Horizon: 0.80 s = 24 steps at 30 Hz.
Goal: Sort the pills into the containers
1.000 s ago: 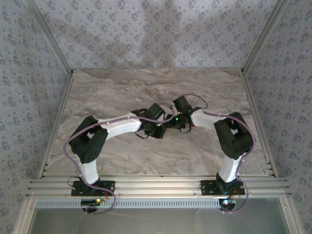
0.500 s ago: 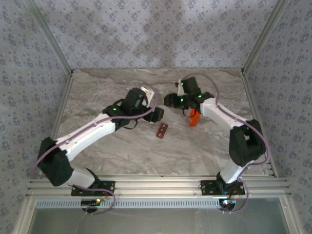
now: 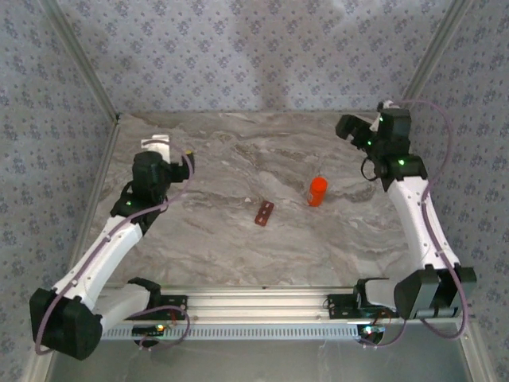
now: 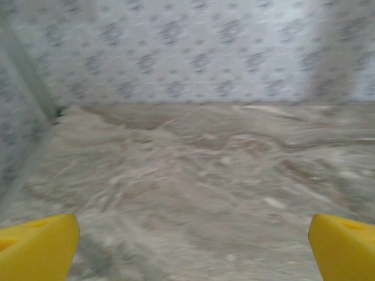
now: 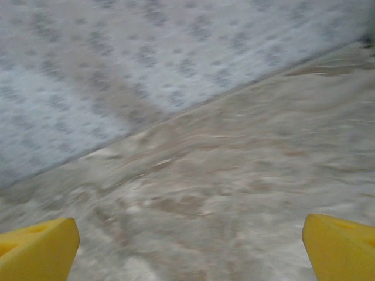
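Observation:
The containers [image 3: 264, 212], a small reddish-brown strip of cells, lie flat near the table's middle. An orange bottle [image 3: 317, 191] stands upright just to their right. The pills are out of view. My left gripper [image 3: 158, 146] is far off at the back left, facing the rear wall. In the left wrist view it [image 4: 192, 246] is open, its yellow fingertips [image 4: 35, 246] wide apart over bare marble. My right gripper [image 3: 348, 127] is at the back right, well beyond the bottle. In the right wrist view it [image 5: 190, 246] is open too, with nothing between its fingertips [image 5: 340, 243].
The marble table [image 3: 238, 247] is walled by patterned panels on three sides, with metal posts [image 3: 87, 76] at the back corners. An aluminium rail [image 3: 254, 302] carrying both arm bases runs along the near edge.
Both arms swung out from the table's middle to the back corners and both grippers opened. The strip and the bottle stayed behind on the table; the bottle now stands free.

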Tool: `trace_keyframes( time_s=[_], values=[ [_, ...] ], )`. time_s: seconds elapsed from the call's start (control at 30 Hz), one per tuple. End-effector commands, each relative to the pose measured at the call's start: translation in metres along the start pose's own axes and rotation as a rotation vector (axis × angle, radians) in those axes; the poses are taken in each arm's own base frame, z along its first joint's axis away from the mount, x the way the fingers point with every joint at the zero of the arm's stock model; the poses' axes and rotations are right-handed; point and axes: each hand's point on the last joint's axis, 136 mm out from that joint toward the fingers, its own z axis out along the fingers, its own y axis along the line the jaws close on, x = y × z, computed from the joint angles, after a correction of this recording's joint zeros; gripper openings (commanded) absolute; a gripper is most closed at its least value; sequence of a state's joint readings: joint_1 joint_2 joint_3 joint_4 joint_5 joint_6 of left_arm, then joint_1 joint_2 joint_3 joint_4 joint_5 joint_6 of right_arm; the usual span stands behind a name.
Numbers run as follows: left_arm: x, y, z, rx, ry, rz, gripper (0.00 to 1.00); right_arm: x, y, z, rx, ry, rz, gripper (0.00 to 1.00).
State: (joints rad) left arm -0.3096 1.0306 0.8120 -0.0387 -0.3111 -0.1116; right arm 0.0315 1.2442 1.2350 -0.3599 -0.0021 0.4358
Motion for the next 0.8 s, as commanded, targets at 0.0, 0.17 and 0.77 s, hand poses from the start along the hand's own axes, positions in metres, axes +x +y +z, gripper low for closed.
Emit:
trace_keyframes(
  time_s=[0.0, 0.17, 0.77],
  values=[
    [-0.005, 0.038, 0.005, -0.097, -0.058, 0.001, 1.0, 0.009, -0.076, 0.002, 0.313, -0.139, -0.078, 1.0],
    [0.032, 0.068, 0.003, -0.137, -0.062, -0.001, 1.0, 0.048, -0.133, 0.001, 0.482, -0.205, -0.177, 1.0],
    [0.152, 0.062, 0.092, 0.019, 0.014, 0.004, 1.0, 0.171, -0.132, 0.065, 0.202, -0.188, -0.37, 1.0]
  ],
)
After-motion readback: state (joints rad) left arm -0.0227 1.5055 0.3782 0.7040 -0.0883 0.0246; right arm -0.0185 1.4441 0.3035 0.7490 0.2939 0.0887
